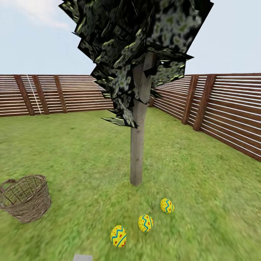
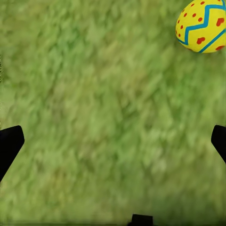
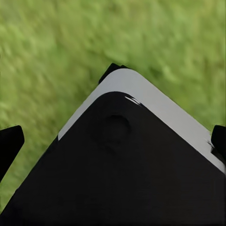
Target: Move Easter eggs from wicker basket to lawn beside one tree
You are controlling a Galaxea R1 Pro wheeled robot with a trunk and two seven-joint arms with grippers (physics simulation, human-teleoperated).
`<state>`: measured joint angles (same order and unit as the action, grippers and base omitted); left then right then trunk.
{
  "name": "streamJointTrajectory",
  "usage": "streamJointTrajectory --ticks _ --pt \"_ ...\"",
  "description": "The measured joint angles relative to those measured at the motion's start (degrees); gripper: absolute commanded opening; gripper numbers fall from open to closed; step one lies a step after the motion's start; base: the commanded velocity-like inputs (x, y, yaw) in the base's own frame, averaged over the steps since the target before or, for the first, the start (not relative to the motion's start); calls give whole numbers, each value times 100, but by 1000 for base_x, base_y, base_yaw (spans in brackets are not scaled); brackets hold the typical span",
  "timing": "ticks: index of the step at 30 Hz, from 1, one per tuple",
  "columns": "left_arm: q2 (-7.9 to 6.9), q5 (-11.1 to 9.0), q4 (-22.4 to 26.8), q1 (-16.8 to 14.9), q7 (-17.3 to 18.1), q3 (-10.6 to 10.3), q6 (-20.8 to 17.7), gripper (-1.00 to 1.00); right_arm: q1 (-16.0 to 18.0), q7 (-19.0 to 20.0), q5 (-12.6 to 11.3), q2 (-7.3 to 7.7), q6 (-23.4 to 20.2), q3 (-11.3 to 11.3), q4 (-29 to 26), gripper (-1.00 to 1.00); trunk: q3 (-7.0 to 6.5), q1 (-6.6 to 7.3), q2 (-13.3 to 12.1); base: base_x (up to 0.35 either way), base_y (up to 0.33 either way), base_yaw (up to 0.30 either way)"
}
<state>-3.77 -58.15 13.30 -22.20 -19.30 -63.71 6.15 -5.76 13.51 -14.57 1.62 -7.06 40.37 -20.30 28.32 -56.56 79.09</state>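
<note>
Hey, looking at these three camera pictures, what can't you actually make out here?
- Wicker basket, head view: its left side is cut off by the picture edge and its near wall hides the bottom.
- Tree, head view: the top edge cuts off the crown.
- Easter egg, left wrist view: the picture corner crops it.
- Lawn, right wrist view: a black and grey part of the robot hides much of it.
</note>
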Motion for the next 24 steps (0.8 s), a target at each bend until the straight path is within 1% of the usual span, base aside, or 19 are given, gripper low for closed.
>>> streamJointTrajectory --ticks 15,20,24 --pt "-6 0 -1 46 4 -22 13 100 0 0 28 -20 0 -6 38 100 -270 330 -602 0 0 0" --pt "-10 -1 -1 87 5 -22 72 100 -2 0 36 -36 0 -16 47 100 -359 439 -803 0 0 0" --pt "-12 -1 -1 117 5 -22 90 100 -2 0 38 -52 0 -25 162 100 -431 527 -963 0 0 0"
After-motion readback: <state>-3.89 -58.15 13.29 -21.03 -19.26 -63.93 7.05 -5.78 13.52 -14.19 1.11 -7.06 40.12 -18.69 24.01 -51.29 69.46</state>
